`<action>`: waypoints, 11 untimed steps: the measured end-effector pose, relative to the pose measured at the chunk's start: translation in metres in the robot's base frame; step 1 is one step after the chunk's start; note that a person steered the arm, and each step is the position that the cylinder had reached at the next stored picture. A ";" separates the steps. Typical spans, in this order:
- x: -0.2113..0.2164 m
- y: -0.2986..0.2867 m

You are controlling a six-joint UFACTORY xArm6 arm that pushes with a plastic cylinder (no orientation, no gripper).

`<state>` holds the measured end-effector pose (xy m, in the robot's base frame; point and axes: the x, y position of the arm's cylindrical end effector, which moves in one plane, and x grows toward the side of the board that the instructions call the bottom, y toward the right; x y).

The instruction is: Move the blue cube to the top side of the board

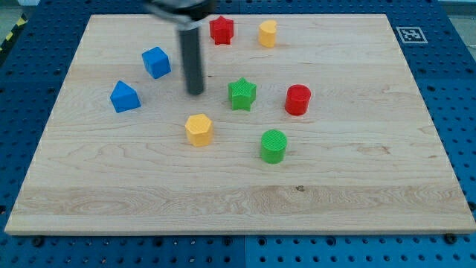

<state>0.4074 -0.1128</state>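
Camera view (the only one):

Board: pale wooden board (357, 186) on a blue pegboard bench (461, 112); a black-and-white marker tag (411, 34) sits just off the board's far right corner.

Rod: straight dark rod (192, 59) coming down from the far edge of the view, upper part blurred.

Rod end: my tip (195, 93) rests on bare wood. It has nothing to open or close and grasps nothing; it touches no block.

Blue cube: blue cube (156, 62), far left part of the board, left of the rod and slightly farther than the tip, near it but clearly apart. It stands short of the far edge, with bare wood between.

Blue house-shaped block: blue block with a peaked top (125, 97), left of the tip and nearer and to the left of the cube, apart from it.

Red star: red star (221, 30), close to the far edge, just right of the rod's shaft.

Yellow far block: yellow block (268, 33), right of the red star; exact shape hard to make out.

Green star: green star (242, 94), right of the tip, about level with it.

Red cylinder: red cylinder (297, 100), right of the green star.

Yellow near block: yellow hexagonal block (198, 129), directly nearer than the tip.

Green cylinder: green cylinder (274, 146), nearer than the green star and to its right.
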 end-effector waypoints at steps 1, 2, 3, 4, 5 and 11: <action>-0.013 -0.071; -0.029 -0.088; -0.037 -0.075; -0.069 -0.072; -0.089 -0.064; -0.086 -0.031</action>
